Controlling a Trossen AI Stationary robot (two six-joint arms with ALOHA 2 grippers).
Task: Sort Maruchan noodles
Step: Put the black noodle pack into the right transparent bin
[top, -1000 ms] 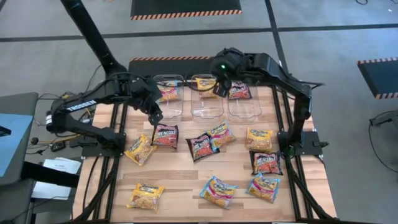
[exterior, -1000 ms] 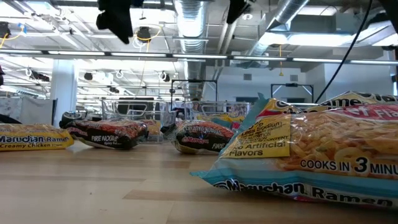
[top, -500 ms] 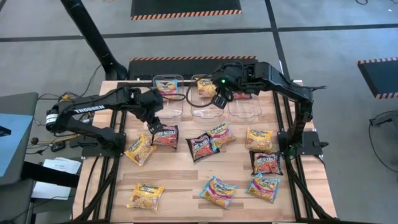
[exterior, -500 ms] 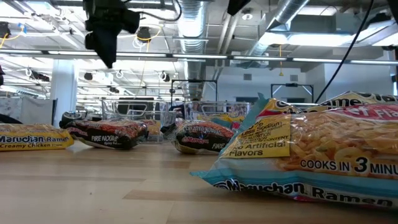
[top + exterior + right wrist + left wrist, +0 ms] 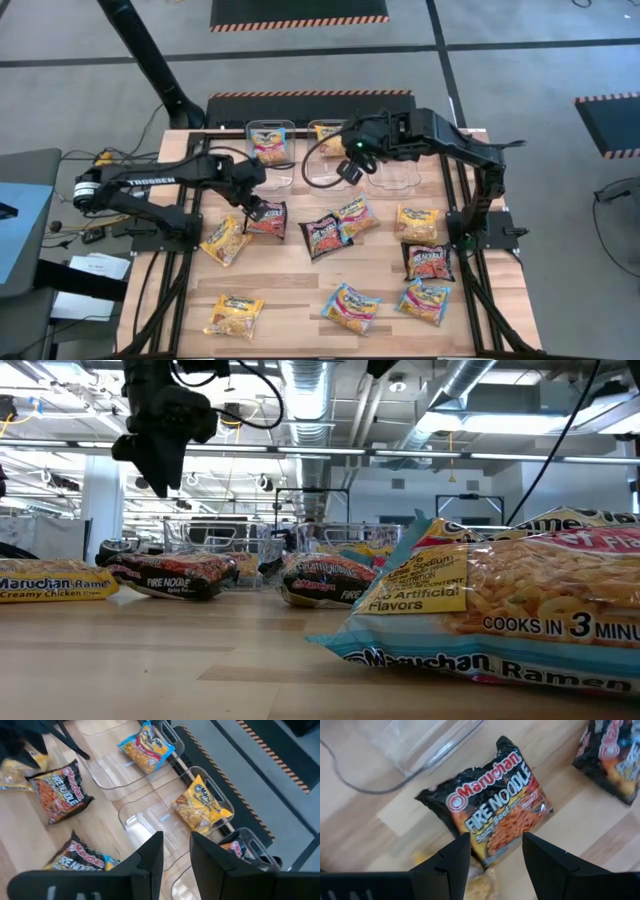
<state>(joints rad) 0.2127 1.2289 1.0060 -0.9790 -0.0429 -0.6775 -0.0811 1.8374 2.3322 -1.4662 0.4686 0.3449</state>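
My left gripper (image 5: 256, 209) hangs open just above a dark maroon-black Fire Noodle packet (image 5: 495, 812) that lies flat on the table's left half. In the left wrist view its fingers stand on either side of the packet's near end without touching it. In the low view this gripper (image 5: 160, 482) is still clear above the packet (image 5: 170, 573). My right gripper (image 5: 176, 854) is open and empty over the near part of the middle clear bin (image 5: 332, 165). A yellow-orange packet (image 5: 202, 807) lies in that bin. A blue-pink packet (image 5: 147, 747) lies in the left bin and a maroon one (image 5: 239, 851) in the right bin.
Loose packets lie flat on the wooden table: yellow-orange ones (image 5: 226, 240) (image 5: 235, 315) (image 5: 417, 222), dark ones (image 5: 325, 235) (image 5: 428, 262), blue-pink ones (image 5: 355, 215) (image 5: 350, 307) (image 5: 425, 300). The three bins stand in a row along the far edge.
My left gripper has come down and moved toward the near edge, from beside the left bin to just over the dark packet. My right gripper has drawn back from the yellow packet in the middle bin toward the table's near edge. No packet has moved.
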